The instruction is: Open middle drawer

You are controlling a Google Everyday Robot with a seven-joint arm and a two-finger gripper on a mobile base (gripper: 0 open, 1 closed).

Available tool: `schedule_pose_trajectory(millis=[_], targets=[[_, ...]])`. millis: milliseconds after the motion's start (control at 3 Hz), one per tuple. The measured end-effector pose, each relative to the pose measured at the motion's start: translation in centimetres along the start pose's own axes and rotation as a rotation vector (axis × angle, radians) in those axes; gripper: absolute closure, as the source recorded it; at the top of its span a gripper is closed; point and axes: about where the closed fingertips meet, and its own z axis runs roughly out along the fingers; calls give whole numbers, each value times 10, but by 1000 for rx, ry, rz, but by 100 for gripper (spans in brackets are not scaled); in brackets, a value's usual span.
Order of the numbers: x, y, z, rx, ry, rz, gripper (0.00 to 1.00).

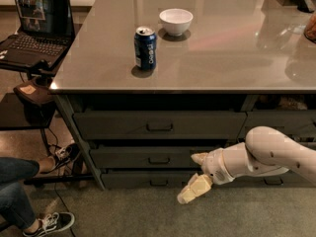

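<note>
The middle drawer (128,157) is a wide, shallow dark grey front under the counter, shut, with a small dark pull handle (159,160) at its centre. It lies between a taller top drawer (113,125) and a bottom drawer (128,179). My gripper (193,176), cream-coloured on a white arm (266,154), reaches in from the right. It is low in front of the drawers, right of and slightly below the middle handle. It is open and empty, one finger (200,158) at the middle drawer's height and the other finger (192,191) lower, well above the floor.
On the grey counter (222,58) stand a blue soda can (145,47) and a white bowl (176,21). A laptop (34,23) sits on a side stand at the left. A person's legs and shoes (34,216) are at the lower left. More drawers (281,122) lie at the right.
</note>
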Motion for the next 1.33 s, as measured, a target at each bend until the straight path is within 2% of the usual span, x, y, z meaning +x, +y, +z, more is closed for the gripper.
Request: schedule_pose_trajectory(millis=[333,667,1000,1333], targets=[[8,8,10,43,-34,-18,0],[21,22,48,92,-88,-53,0],[3,-1,67,193,-190,-44,0],[-3,-20,65,268,-207,-38,0]])
